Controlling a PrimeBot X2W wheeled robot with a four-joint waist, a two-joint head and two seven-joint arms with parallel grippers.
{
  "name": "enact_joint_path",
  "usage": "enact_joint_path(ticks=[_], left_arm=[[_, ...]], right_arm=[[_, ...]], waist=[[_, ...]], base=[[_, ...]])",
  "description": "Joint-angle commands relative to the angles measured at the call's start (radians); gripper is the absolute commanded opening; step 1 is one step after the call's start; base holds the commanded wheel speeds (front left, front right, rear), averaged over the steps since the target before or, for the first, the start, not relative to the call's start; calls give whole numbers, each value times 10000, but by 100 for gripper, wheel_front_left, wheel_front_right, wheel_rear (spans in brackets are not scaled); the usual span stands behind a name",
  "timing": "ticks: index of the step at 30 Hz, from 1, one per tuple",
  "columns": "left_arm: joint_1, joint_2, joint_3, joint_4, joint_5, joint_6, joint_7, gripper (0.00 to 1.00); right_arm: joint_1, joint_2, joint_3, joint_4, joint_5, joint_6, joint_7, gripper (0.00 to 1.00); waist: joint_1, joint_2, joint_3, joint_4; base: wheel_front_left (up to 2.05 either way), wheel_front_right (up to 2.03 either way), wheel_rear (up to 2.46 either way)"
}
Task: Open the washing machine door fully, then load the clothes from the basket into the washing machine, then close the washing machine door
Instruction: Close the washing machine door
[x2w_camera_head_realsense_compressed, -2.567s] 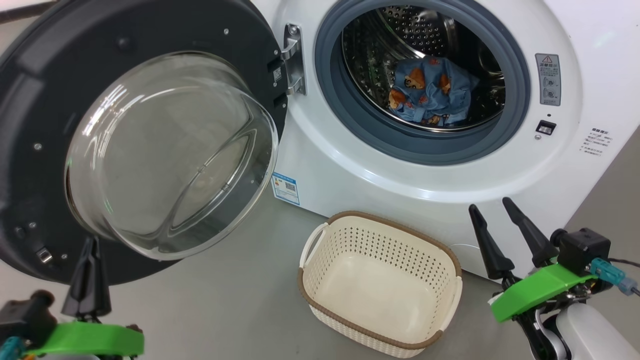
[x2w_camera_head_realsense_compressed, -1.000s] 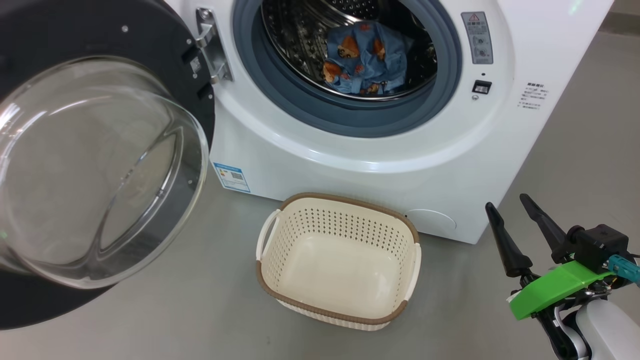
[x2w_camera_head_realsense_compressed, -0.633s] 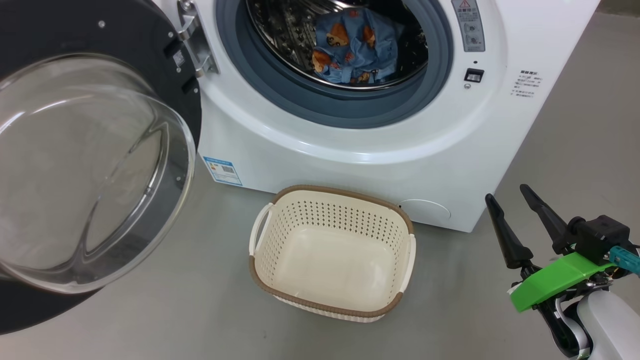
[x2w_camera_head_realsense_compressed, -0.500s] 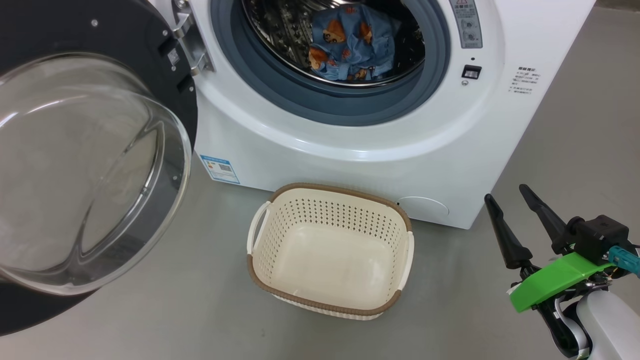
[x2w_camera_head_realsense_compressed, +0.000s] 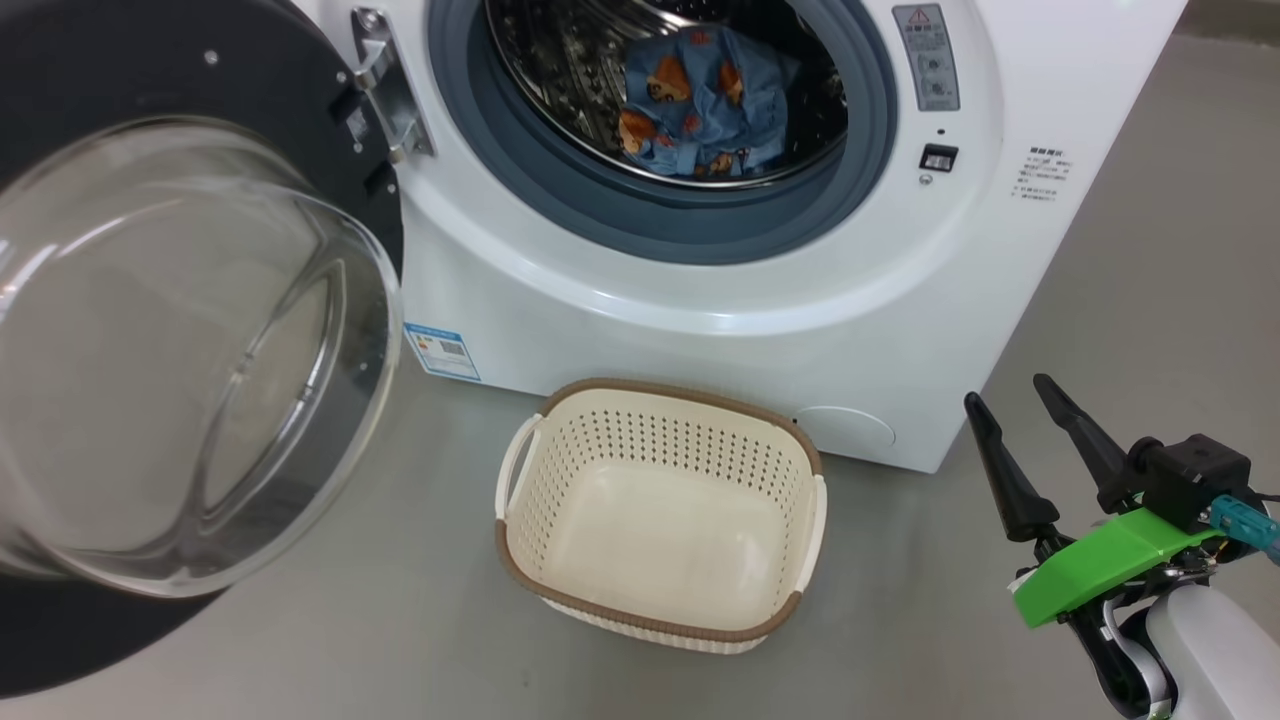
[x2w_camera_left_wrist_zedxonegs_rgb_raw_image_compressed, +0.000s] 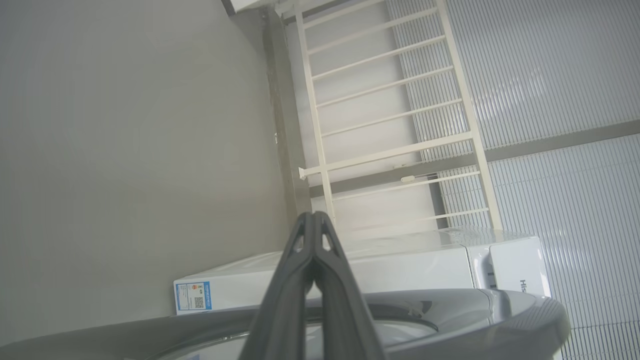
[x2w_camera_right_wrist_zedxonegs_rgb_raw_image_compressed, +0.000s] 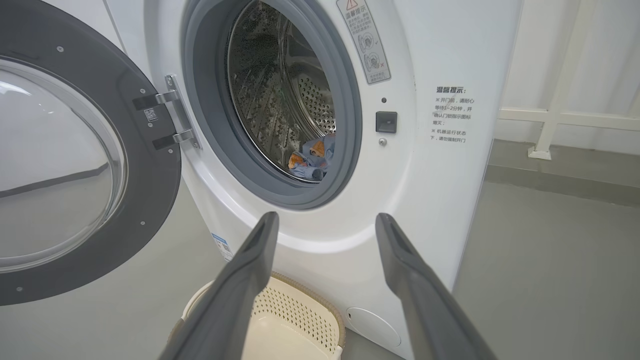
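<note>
Head camera has swung; things stay put. The clothes lie in the washing machine, basket empty. Only shutting the door remains — left gripper pinched shut, right gripper wide.

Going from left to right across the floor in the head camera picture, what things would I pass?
washing machine door → basket → right claw
</note>
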Motion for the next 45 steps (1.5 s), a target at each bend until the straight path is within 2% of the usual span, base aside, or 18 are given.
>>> enact_joint_path(ticks=[1,7,10,16,21,22,30,36,40,45], left_arm=[[155,308,-244,-446,59,-73,689,0],[799,185,-788,-1383,-45,-61,2436,0],[1096,62,-1061,-1991,-151,142,3282,0],[1732,-229,-1424,-3674,-485,763,4632,0],[2335,-677,-1549,-5500,-1007,1594,5502,0],[2335,-677,-1549,-5500,-1007,1594,5502,0],[3165,-1489,-1857,-8598,-1621,3039,6191,0],[3464,-1987,-2215,-10374,-1791,3725,6320,0],[3540,-2226,-2377,-11120,-1795,4016,6256,0],[3476,-2466,-2614,-11441,-1682,4107,6114,0]], right_arm=[[48,-32,74,-183,10,46,-82,100],[285,153,-2,-183,58,46,-82,100],[381,253,-2,-166,82,46,-82,100],[449,414,27,-132,98,46,-82,100],[562,488,-73,-178,121,46,-82,100],[562,488,-73,-178,121,46,-82,100],[647,690,-210,-225,97,46,-82,100],[618,816,-320,-268,61,46,-82,100],[628,865,-418,-274,41,46,-82,100],[640,963,-496,-297,5,46,-82,100]], waist=[[0,-1,-163,78],[0,-1,-532,290],[0,-1,-688,387],[0,-1,-845,447],[0,-1,-908,400],[0,-1,-908,400],[0,-1,-935,124],[0,-1,-911,-339],[0,-1,-865,-741],[0,-1,-822,-1336]], base=[[0,0,0],[0,0,0],[0,0,0],[0,0,0],[0,0,0],[0,0,0],[0,0,0],[0,0,0],[0,0,0],[0,0,0]])
